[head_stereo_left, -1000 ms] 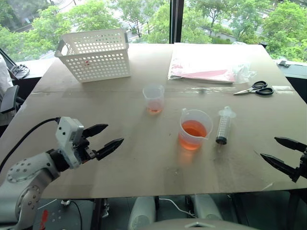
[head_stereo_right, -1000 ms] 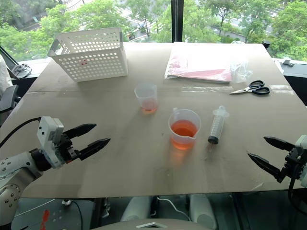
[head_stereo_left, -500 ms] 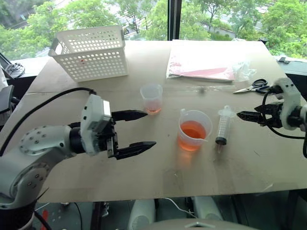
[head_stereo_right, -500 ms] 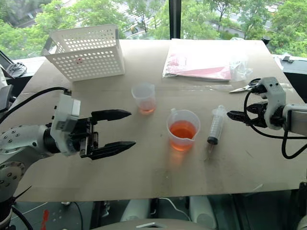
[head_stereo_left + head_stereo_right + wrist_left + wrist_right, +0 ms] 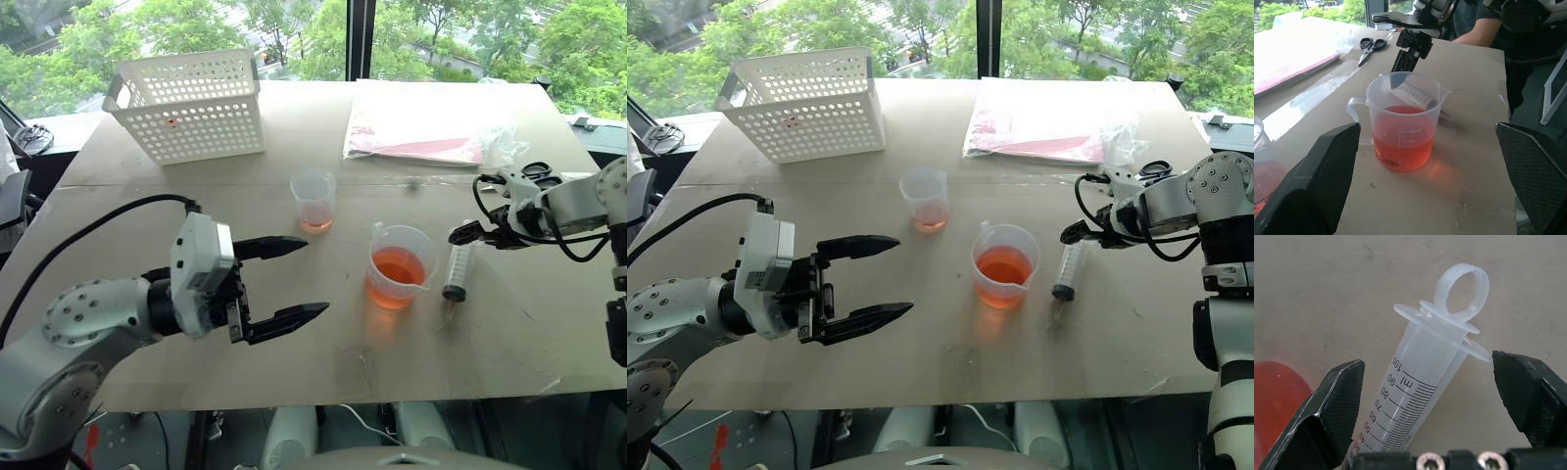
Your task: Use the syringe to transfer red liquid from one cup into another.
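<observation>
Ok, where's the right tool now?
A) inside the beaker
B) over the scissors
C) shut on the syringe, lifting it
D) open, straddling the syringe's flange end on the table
D: the right tool stands open, a finger on either side of the syringe, which lies flat on the table.

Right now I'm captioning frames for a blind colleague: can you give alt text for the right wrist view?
The right gripper, fingers open, straddles the syringe lying on the brown table, its ring-shaped plunger end pointing away from the camera. Part of the red liquid shows beside one finger.
</observation>
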{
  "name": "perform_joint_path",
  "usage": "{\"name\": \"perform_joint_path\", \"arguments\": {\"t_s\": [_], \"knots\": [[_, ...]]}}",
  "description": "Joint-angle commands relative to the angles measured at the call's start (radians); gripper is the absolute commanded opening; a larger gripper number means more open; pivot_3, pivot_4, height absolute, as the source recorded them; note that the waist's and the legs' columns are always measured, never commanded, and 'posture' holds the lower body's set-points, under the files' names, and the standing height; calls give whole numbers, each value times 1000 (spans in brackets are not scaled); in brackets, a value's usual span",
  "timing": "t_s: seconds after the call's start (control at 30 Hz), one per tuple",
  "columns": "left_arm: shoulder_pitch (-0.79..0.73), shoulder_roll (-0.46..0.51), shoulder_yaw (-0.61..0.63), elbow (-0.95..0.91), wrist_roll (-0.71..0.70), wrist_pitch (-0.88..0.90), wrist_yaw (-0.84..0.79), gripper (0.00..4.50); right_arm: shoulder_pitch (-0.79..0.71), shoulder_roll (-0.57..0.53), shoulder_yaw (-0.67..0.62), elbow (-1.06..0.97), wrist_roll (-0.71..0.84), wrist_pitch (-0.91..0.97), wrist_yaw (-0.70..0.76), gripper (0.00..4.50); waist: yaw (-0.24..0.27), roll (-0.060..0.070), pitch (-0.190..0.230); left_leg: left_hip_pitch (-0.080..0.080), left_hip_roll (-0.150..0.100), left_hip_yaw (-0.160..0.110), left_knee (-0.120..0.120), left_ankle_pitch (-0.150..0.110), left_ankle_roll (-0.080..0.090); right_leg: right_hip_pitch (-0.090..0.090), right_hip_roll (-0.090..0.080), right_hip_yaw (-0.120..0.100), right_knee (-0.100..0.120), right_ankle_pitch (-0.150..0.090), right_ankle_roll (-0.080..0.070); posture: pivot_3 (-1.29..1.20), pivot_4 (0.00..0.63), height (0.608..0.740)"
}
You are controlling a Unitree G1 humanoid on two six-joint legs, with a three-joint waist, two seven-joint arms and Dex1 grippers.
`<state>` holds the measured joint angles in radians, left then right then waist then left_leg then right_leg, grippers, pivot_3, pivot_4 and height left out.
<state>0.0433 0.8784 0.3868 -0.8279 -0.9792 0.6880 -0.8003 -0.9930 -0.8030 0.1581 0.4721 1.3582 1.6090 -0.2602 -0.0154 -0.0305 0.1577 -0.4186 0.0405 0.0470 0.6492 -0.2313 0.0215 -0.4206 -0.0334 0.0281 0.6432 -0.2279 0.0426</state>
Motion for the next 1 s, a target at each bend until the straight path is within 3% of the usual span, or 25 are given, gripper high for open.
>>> {"name": "perform_joint_path", "arguments": {"t_s": [0.03,0.4,0.67,0.77,0.93,1.0], "knots": [[18,-4,29,-51,-25,-20,30,4500,-21,-6,33,24,149,5,-97,4468,0,0,0,0,0,0,0,0,0,0,0,0,0,0,0,0,150,740],[82,3,65,-65,-41,-36,54,4500,-40,87,-2,142,223,5,-313,4468,-1,0,0,1,0,0,1,0,0,1,0,0,0,1,1,0,150,740],[110,4,70,-65,-22,-62,44,4500,-14,74,12,116,303,5,-399,4468,-1,0,0,1,0,-1,1,0,0,1,0,0,0,1,1,0,150,740],[111,6,63,-58,-11,-74,41,4500,12,51,28,44,318,5,-390,3753,1,0,0,1,0,-1,0,0,0,1,0,-1,0,1,1,0,150,740],[94,7,44,-44,3,-86,38,4500,51,16,44,-115,298,5,-321,1639,1,0,0,1,0,-1,0,0,0,1,0,-1,0,1,1,0,150,740],[92,7,40,-40,8,-88,35,4500,60,7,40,-179,245,5,-275,1424,-1,0,0,1,0,-1,0,0,0,1,0,-1,0,1,1,0,150,740]]}}
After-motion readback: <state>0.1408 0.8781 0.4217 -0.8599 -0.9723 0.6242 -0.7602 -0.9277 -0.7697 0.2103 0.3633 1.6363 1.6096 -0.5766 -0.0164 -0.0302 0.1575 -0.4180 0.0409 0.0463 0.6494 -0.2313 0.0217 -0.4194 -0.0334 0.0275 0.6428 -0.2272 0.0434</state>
